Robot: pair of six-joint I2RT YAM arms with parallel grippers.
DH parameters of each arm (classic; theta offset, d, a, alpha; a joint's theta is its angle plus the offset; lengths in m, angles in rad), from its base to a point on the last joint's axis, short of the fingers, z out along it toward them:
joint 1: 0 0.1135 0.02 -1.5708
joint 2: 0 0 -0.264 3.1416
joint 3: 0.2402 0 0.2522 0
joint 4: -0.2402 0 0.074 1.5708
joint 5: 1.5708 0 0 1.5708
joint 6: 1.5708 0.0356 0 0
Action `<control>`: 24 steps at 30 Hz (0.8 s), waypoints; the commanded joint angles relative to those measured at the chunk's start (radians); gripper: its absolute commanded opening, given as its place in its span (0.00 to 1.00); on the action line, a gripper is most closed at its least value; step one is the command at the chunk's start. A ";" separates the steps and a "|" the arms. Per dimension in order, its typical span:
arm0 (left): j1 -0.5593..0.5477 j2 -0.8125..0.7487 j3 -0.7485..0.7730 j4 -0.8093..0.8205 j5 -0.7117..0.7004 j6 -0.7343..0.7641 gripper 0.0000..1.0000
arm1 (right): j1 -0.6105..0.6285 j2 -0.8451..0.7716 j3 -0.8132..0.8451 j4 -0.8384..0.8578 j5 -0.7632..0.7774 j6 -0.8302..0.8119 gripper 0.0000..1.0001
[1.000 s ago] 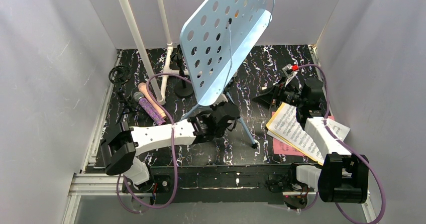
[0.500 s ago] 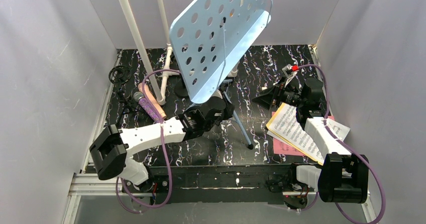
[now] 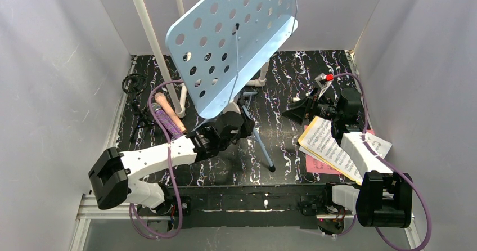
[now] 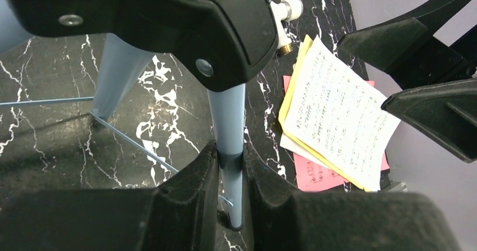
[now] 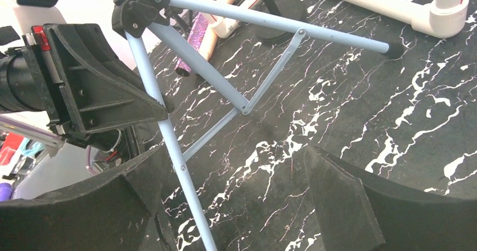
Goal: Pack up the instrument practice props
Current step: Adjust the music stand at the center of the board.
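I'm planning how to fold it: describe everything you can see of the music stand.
The music stand is light-blue metal by its look: a perforated rack with a lip and thin wire arm, over tripod legs joined at a black hub, with slim braces and black feet. Legs are spread, rack tilted. The left gripper is shut on one leg.

A: Arms, quick?
B: White moulded shell links (image 3: 163,152), blk joint blocks (image 3: 109,178), purple cables (image 3: 419,197) alongside.
A: Claws?
B: Left claw (image 4: 230,166) & right claw (image 5: 236,195): matte blk wedge fingers, silver screws (image 4: 203,67). Red tab (image 5: 38,37) on right.
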 commanded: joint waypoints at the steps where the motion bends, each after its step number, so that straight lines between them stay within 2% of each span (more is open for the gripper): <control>1: 0.009 -0.083 -0.052 -0.126 -0.009 0.059 0.00 | -0.003 -0.002 -0.007 0.056 -0.042 0.007 1.00; 4: 0.009 -0.120 -0.066 -0.140 -0.003 0.058 0.00 | 0.006 -0.001 -0.009 0.061 -0.042 0.007 1.00; 5: 0.009 -0.130 -0.068 -0.145 -0.005 0.053 0.03 | 0.008 0.000 -0.010 0.061 -0.041 0.007 1.00; 10: 0.009 -0.172 -0.096 -0.124 -0.032 -0.016 0.41 | 0.011 0.001 -0.011 0.062 -0.041 0.008 1.00; 13: 0.009 -0.179 -0.119 -0.086 -0.059 -0.054 0.59 | 0.011 -0.001 -0.011 0.062 -0.040 0.008 1.00; 16: 0.006 -0.158 -0.114 -0.038 -0.088 -0.101 0.69 | 0.013 0.001 -0.011 0.062 -0.040 0.009 1.00; 20: -0.014 -0.092 -0.053 -0.062 -0.191 -0.154 0.71 | 0.013 0.003 -0.010 0.063 -0.038 0.010 1.00; 24: -0.061 0.012 0.106 -0.320 -0.360 -0.288 0.64 | 0.012 0.002 -0.011 0.062 -0.037 0.010 1.00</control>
